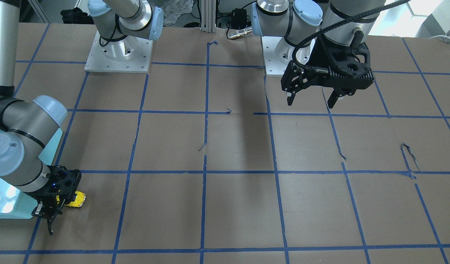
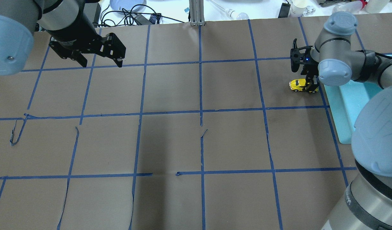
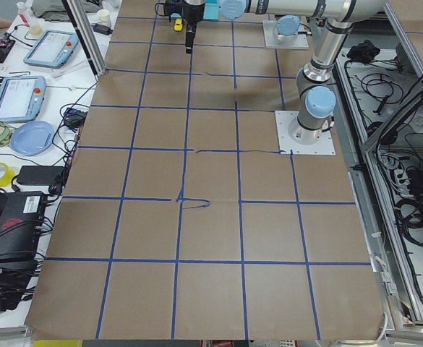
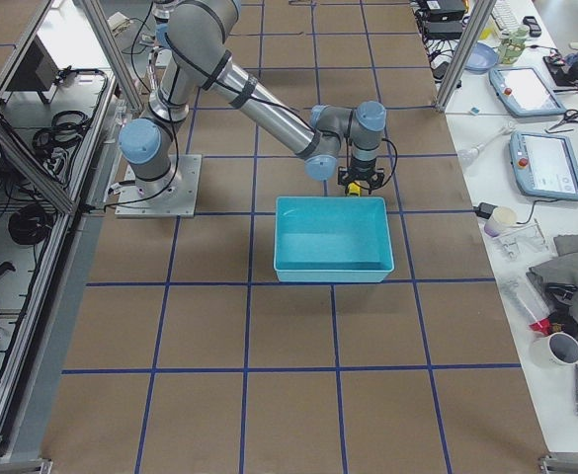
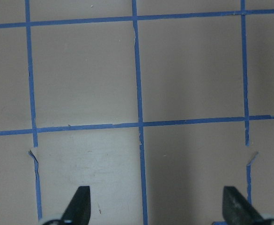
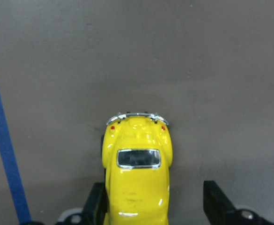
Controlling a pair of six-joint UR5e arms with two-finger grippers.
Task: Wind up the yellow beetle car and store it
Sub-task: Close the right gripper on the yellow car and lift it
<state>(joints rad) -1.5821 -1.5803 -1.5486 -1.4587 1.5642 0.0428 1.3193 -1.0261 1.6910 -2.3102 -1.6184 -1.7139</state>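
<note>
The yellow beetle car [image 2: 298, 85] stands on its wheels on the brown table, just left of the teal bin [image 2: 350, 105]. My right gripper [image 2: 308, 87] is lowered over it. In the right wrist view the car [image 6: 137, 178] sits between the open fingers: the left finger [image 6: 95, 206] is against its side, and the right finger [image 6: 216, 206] stands apart from it. The car also shows in the front view [image 1: 77, 199] beside the right gripper [image 1: 59, 208]. My left gripper [image 2: 101, 61] hovers open and empty at the far left; its fingertips [image 5: 80, 201] frame bare table.
The teal bin [image 4: 333, 242] is empty and lies just in front of the car as seen from the right end. Blue tape lines grid the brown paper table [image 1: 239, 146]. Both arm bases [image 1: 118, 55] stand at the robot's edge.
</note>
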